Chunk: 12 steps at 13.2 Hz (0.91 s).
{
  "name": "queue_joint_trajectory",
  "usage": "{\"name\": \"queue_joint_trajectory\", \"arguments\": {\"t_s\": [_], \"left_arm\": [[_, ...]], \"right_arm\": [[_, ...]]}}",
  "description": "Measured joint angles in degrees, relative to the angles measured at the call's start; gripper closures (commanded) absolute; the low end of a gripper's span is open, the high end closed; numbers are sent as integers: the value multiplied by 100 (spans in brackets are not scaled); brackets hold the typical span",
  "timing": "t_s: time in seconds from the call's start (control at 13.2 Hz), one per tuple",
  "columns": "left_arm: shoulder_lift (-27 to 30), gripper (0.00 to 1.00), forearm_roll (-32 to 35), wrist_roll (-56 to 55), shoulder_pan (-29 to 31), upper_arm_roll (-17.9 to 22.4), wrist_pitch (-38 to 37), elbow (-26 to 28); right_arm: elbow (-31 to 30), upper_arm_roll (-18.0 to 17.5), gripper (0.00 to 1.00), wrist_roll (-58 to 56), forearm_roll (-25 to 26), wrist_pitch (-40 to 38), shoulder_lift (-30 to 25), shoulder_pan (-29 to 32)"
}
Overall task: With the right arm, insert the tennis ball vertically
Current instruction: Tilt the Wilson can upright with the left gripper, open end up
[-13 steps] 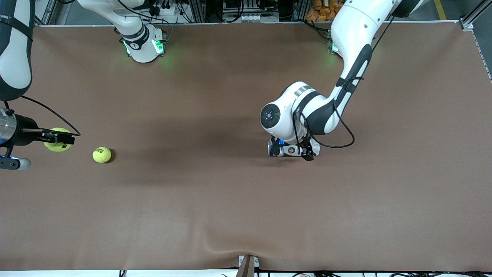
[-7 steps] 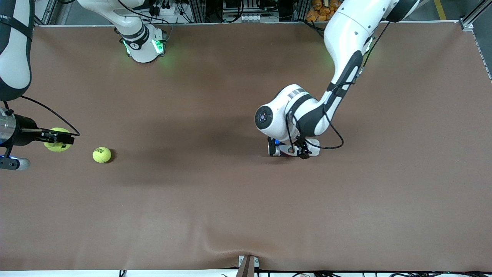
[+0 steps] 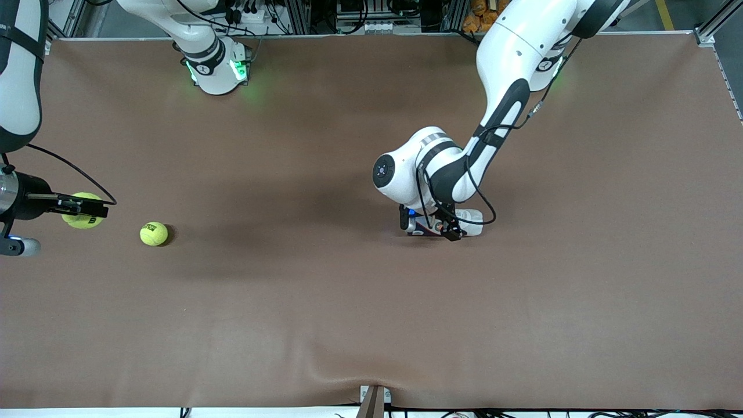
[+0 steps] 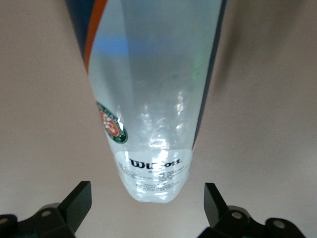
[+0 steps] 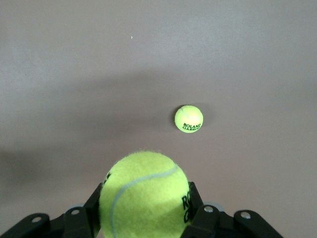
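My right gripper (image 3: 87, 209) is shut on a yellow-green tennis ball (image 3: 77, 219) above the table at the right arm's end; the right wrist view shows the ball (image 5: 143, 183) clamped between both fingers (image 5: 81, 220). A second tennis ball (image 3: 154, 233) lies on the mat beside it and also shows in the right wrist view (image 5: 188, 119). A clear plastic ball tube (image 3: 471, 216) lies on its side mid-table. My left gripper (image 3: 448, 231) is open just above it. In the left wrist view, the tube's end (image 4: 153, 148) sits between the spread fingertips (image 4: 79, 201).
The brown mat (image 3: 348, 319) covers the whole table. The arm bases stand along the edge farthest from the front camera. A small metal bracket (image 3: 374, 400) sits at the nearest edge.
The left arm has shifted toward the right arm's end and come down over the tube. The right gripper with its ball has drawn back slightly toward the table's end.
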State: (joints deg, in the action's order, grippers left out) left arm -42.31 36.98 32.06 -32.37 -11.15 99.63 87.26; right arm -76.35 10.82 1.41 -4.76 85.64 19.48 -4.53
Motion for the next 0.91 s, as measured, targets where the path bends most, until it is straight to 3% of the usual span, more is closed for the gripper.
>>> {"name": "queue_joint_trajectory", "arguments": {"t_s": [0.91], "left_arm": [[-13,0,1,0,142,37,120,206]], "right_arm": [[0,2,100,-65,0,-1,0,115]]}}
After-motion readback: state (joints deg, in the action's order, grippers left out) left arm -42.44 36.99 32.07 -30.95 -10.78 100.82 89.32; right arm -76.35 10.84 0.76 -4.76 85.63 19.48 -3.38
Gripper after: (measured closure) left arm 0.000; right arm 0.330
